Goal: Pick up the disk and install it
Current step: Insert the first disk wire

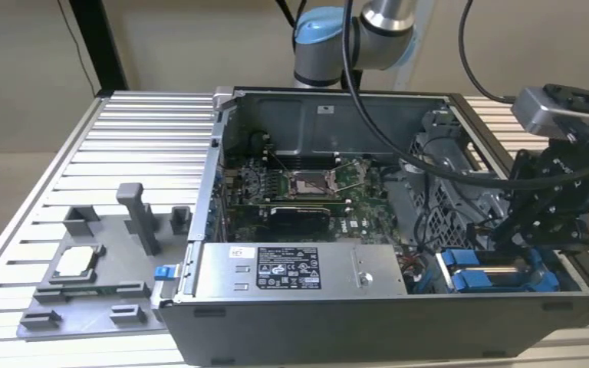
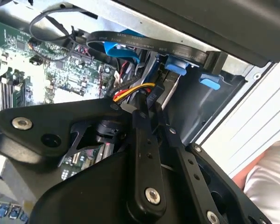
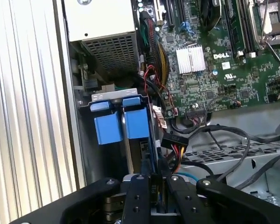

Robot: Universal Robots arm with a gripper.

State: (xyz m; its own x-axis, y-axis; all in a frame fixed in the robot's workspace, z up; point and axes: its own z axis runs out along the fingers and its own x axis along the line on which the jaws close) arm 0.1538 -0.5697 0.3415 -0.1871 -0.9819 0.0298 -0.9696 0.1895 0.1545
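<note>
At the exterior view's lower right, the end effector (image 1: 524, 249) reaches down into the open computer case (image 1: 376, 326). Its fingers (image 3: 137, 200) are close together, seemingly pinching the disk (image 1: 501, 274), which sits blue-framed in the case's corner, probably to seat squarely.

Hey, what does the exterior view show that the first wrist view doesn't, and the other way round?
From the exterior view you get the grey fixture tray on the slatted table, with a small square chip on it. It also shows the arm's lower joints behind the open computer case.

From the first wrist view you get a close look at the finned silver heatsink and the red-and-yellow cable bundle.

Both give you the motherboard, the blue brackets in the drive bay, and the gripper close to them.
</note>
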